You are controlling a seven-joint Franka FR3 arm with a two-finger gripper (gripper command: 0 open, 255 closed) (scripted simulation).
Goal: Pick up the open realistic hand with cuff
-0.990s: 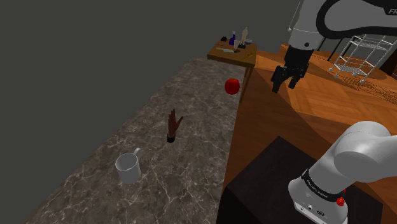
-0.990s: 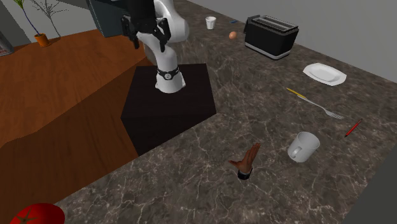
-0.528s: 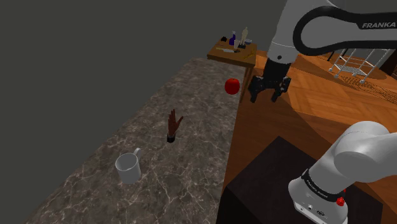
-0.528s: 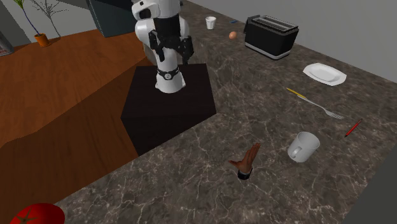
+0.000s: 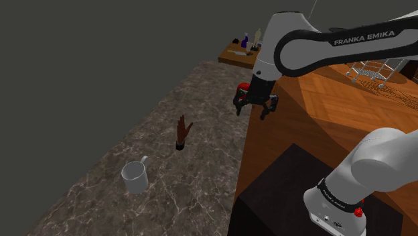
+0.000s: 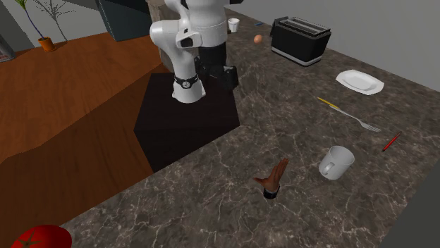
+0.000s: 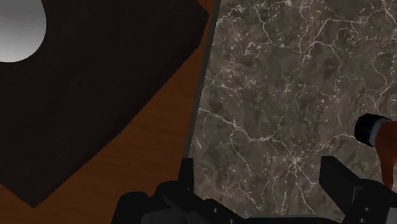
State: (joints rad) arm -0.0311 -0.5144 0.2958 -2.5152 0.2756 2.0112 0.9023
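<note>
The brown hand with a dark cuff [image 5: 181,133] stands on its cuff on the dark marble counter [image 5: 167,100], fingers up; it also appears as the hand [image 6: 273,181] in the second exterior view. My gripper [image 5: 254,107] hangs open over the counter's edge, well away from the hand toward the shoulder view's right. In the wrist view the gripper [image 7: 261,184] has its fingers [image 7: 186,179] wide apart with nothing between them. The hand [image 7: 384,145] with its cuff lies just beyond the far finger.
A white mug [image 5: 135,178] stands near the hand. A red tomato [image 5: 244,88] sits behind the gripper. A toaster [image 6: 300,39], plate [image 6: 359,80], fork [image 6: 349,116] and red pen [image 6: 390,142] lie farther along the counter. The black stand [image 6: 187,116] borders the counter.
The arm has swung down and toward the shoulder view's left, from above the wooden floor to the counter's edge in front of the tomato. The fingers stay open. The hand and mug have not moved.
</note>
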